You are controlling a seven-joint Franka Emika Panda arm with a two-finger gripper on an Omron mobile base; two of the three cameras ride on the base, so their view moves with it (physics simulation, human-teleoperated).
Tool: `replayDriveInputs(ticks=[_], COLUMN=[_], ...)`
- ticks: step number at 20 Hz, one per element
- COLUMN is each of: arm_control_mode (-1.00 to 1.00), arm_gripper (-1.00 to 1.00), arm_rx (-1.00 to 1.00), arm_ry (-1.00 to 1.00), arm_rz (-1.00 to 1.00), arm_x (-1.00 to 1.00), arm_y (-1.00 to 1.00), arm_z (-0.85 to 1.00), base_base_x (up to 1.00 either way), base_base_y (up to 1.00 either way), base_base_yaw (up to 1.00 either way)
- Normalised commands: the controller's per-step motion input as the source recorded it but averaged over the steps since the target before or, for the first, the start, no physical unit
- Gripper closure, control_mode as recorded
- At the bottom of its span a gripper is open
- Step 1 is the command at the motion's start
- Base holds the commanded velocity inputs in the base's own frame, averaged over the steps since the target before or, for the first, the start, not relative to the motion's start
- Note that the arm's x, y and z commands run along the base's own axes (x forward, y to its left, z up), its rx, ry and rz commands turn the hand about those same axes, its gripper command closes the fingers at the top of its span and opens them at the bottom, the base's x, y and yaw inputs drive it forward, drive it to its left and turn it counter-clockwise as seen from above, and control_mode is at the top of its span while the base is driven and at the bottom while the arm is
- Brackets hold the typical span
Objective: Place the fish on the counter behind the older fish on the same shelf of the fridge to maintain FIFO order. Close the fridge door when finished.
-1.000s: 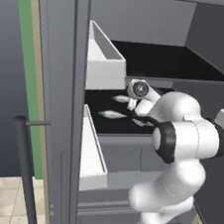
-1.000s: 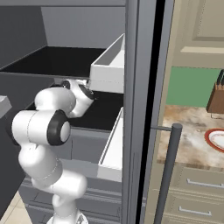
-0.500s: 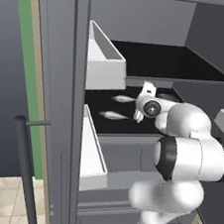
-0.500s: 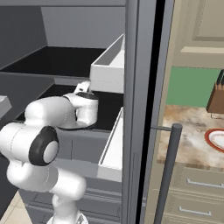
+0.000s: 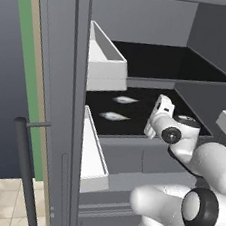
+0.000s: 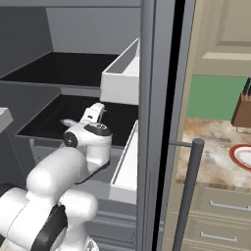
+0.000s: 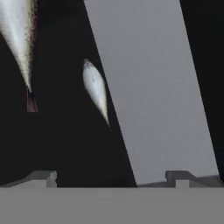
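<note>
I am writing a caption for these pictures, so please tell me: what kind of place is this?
A simulated home kitchen, it seems. An open grey fridge has two fish lying on a black shelf. Beside it stands a speckled granite counter with cream drawers and a knife block.

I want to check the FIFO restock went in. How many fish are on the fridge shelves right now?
2, both on the lower black shelf: one fish lies toward the back, the other fish nearer the front edge. The arm hides part of that shelf, so another could be out of sight.
</note>
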Motion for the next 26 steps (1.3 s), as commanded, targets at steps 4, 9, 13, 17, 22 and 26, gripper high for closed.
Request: replayDriveInputs(ticks=[4, 9, 13, 17, 22, 26], arm_control_mode=[-1.00, -1.00, -1.00, -1.00, -1.00, -1.00], arm_gripper=[-1.00, -1.00, -1.00, -1.00, -1.00, -1.00], arm_rx=[0.00, 0.00, 0.00, 0.00, -0.02, -0.07], arm_ry=[0.27, 0.31, 0.30, 0.27, 0.23, 0.20], arm_rz=[-0.08, -0.08, -0.10, -0.10, -0.09, -0.08], arm_x=[-0.81, -0.86, -0.69, -0.62, -0.62, -0.50], arm_y=[0.02, 0.15, 0.14, 0.06, 0.19, 0.19], arm_z=[1.00, 1.00, 1.00, 1.00, 1.00, 1.00], base_base_x=[0.00, 0.00, 0.00, 0.00, 0.00, 0.00], base_base_y=[0.00, 0.00, 0.00, 0.00, 0.00, 0.00], base_base_yaw=[0.00, 0.00, 0.00, 0.00, 0.00, 0.00])
